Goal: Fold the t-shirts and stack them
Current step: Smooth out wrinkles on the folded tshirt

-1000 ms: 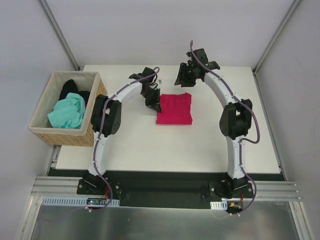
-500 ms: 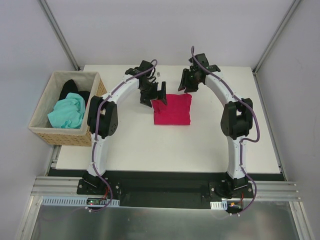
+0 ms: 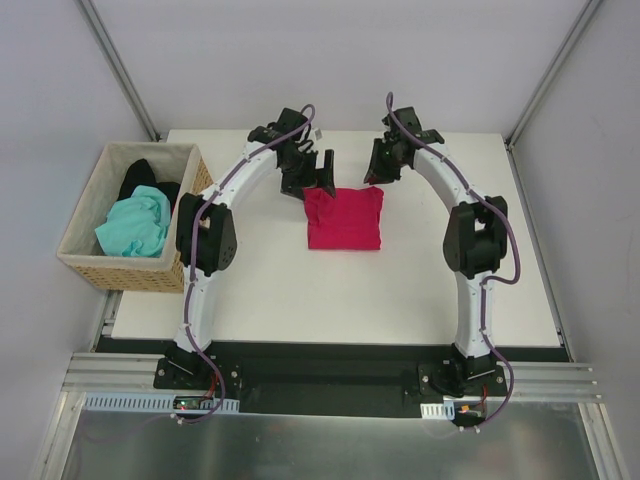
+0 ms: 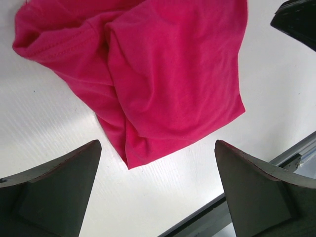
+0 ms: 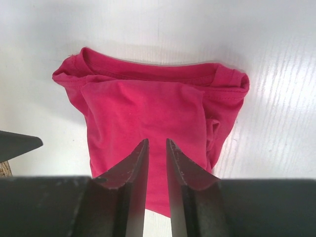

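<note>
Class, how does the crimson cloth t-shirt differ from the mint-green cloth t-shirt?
The crimson cloth t-shirt lies folded flat; the mint-green cloth t-shirt is a crumpled heap. The crimson one rests on the white table; the mint-green one sits in the tan wicker basket. Both are soft fabric.

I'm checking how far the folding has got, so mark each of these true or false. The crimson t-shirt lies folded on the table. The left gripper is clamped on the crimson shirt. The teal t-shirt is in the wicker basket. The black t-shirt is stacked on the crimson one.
1. The crimson t-shirt lies folded on the table. True.
2. The left gripper is clamped on the crimson shirt. False: its jaws stand wide open over the shirt and hold nothing.
3. The teal t-shirt is in the wicker basket. True.
4. The black t-shirt is stacked on the crimson one. False: it lies in the basket, behind the teal one.
</note>
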